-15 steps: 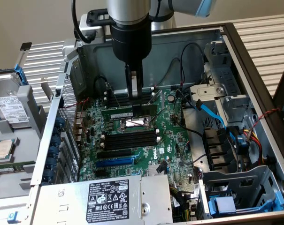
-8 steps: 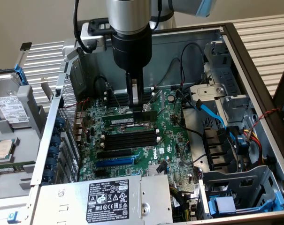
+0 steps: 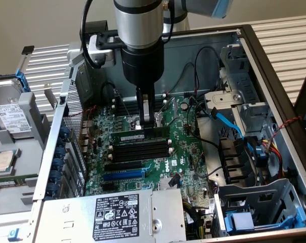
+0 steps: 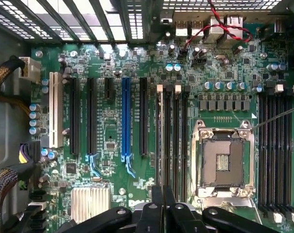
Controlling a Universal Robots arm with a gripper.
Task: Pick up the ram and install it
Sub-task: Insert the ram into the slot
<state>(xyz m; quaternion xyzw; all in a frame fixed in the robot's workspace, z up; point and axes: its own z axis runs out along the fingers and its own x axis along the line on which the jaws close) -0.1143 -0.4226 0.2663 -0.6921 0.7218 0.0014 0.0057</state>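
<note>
Inside the open PC case (image 3: 274, 76), on the green motherboard (image 3: 185, 152), the ram (image 3: 142, 136) is seen standing on its long edge, white label turned toward the exterior camera. It's lined up with the bank of black memory slots (image 3: 142, 150), at the slot of that bank farthest from the blue expansion slot (image 3: 123, 174). Whether it's fully seated can't be told.

The claw (image 3: 148, 121) is pointed straight down right over the ram, roughly mid-length, with its tips at the stick's top edge. The fingers are basically closed up, and the thin stick is seen pinched between them.

From the wrist camera, the claw (image 4: 159, 211) is seen with both black fingers side by side and no real gap, hanging over the end of the black memory slots (image 4: 173, 141). The blue expansion slot (image 4: 126, 119) is found just beside that bank, and the bare CPU socket (image 4: 223, 160) sits on the other side of it. A silver finned heatsink (image 4: 90, 201) is seen near the blue slot's end.

A power supply (image 3: 117, 212) with a black label lies at the case's near edge, and a blue SATA cable (image 3: 226, 121) runs toward the exterior view's right.
</note>
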